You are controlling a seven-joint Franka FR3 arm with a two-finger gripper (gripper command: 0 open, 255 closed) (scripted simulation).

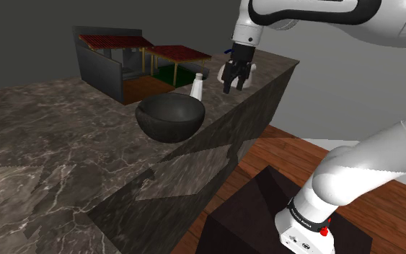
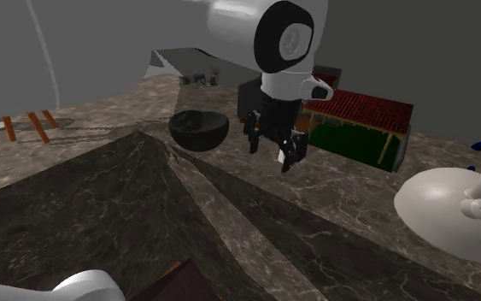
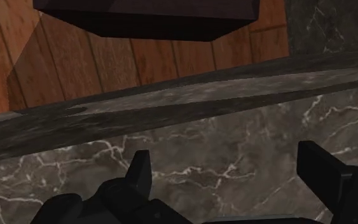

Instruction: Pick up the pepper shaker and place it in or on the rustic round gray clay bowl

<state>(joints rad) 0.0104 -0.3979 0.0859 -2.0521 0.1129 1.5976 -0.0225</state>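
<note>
On the dark marble counter (image 1: 64, 144), in the shoulder view, the slim white pepper shaker (image 1: 197, 86) stands upright at 1 o'clock of the round dark-grey bowl (image 1: 171, 117). The all-black gripper (image 1: 235, 86) hovers at the shaker's 3 o'clock, jaws wide apart and empty. Likely staged there for a top-down approach.
</note>
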